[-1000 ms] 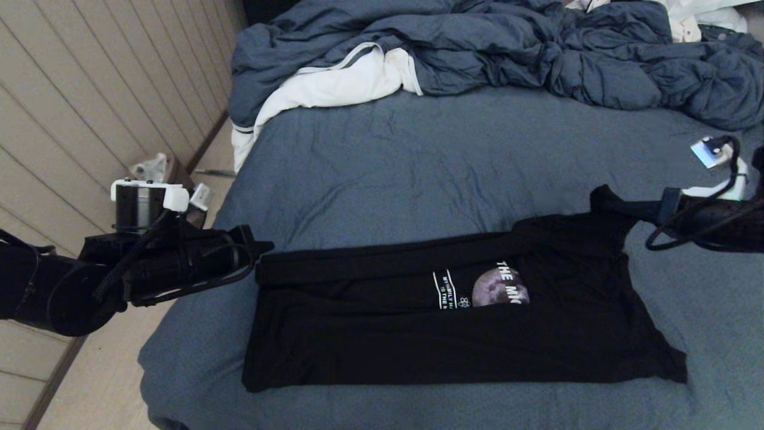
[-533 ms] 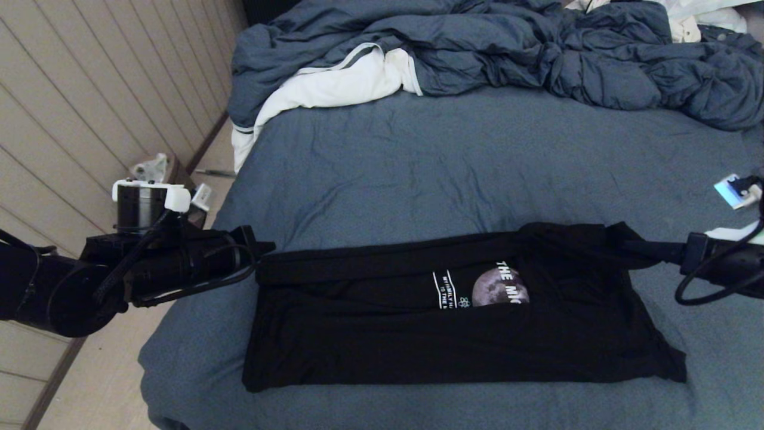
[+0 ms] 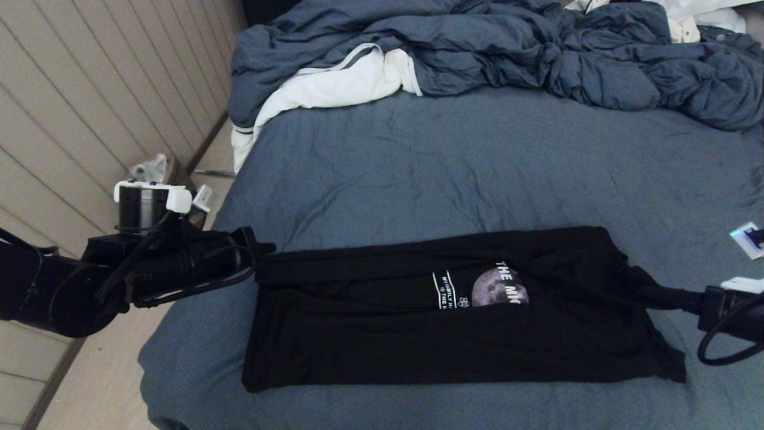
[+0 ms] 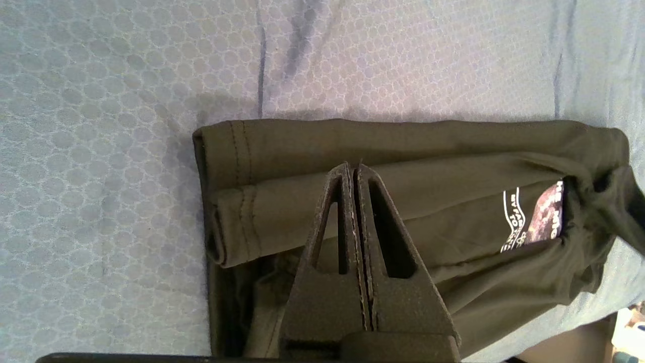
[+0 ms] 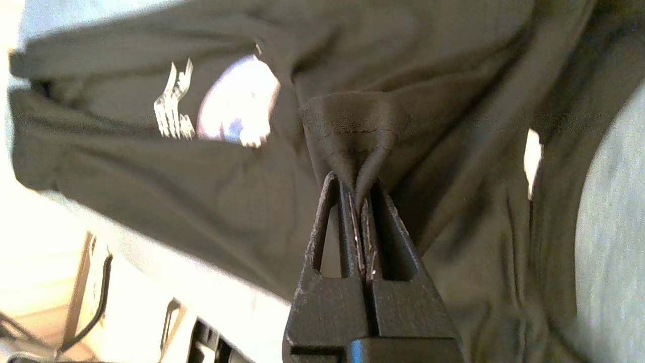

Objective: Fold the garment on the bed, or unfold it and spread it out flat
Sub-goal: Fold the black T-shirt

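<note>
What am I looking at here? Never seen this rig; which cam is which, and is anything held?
A two-armed robot folding a black T-shirt on a bed. The wide picture comes from its head camera; the two close-ups come from cameras behind each gripper's fingers. The left gripper is shut at the shirt's hem end; whether it grips cloth I can't tell. The right gripper is shut on a pinch of fabric at the other end. A rumpled duvet and white cloth lie behind.

Rumpled blue-grey duvet [image 3: 507, 54] lying heaped across the far end. White cloth with grey trim [image 3: 322, 89] spilling over the left edge. Crumpled clear bag [image 3: 149, 168] sitting on the floor.
</note>
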### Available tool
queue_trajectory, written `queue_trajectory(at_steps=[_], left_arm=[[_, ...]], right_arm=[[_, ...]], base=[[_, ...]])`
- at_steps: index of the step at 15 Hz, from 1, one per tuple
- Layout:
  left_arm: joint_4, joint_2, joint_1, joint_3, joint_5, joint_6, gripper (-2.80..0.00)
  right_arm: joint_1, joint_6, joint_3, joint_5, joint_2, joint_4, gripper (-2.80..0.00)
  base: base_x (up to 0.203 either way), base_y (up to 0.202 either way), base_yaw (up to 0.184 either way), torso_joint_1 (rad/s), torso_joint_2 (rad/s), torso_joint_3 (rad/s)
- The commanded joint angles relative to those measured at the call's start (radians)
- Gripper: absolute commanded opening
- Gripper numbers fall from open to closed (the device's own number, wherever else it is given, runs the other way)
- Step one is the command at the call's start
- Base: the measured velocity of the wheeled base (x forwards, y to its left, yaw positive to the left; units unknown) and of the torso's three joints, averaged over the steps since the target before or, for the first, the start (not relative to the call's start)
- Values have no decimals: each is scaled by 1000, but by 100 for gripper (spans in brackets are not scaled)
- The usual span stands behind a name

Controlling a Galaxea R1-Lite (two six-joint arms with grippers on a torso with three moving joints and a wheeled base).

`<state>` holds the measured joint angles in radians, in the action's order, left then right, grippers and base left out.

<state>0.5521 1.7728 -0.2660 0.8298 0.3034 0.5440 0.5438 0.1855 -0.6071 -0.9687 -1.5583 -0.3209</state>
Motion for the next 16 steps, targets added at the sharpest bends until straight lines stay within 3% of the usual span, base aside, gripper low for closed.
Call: queue_trajectory(at_steps=[1,6,10,11,16], left_arm=[[3,2,-1,0,2,4,-280],[3,4,-6,-5,2,4,-280],[3,11,-7,-6,2,4,-280],[3,14,-9,-5,2,2,-280],[3,19,-9,-3,1,2,-280]], right_arm=[[22,24,28,-7,-32,-3,-280],[30,146,64,7,-136,-3,-280],[45,191,64,49,-207,-4,-280],[46,195,64,56,-216,-6,0],[54,198,62,50,-198,-17,0]], base=[[0,0,0,0,0,0],[0,0,0,0,0,0],[0,0,0,0,0,0],[0,0,0,0,0,0],[0,0,0,0,0,0]])
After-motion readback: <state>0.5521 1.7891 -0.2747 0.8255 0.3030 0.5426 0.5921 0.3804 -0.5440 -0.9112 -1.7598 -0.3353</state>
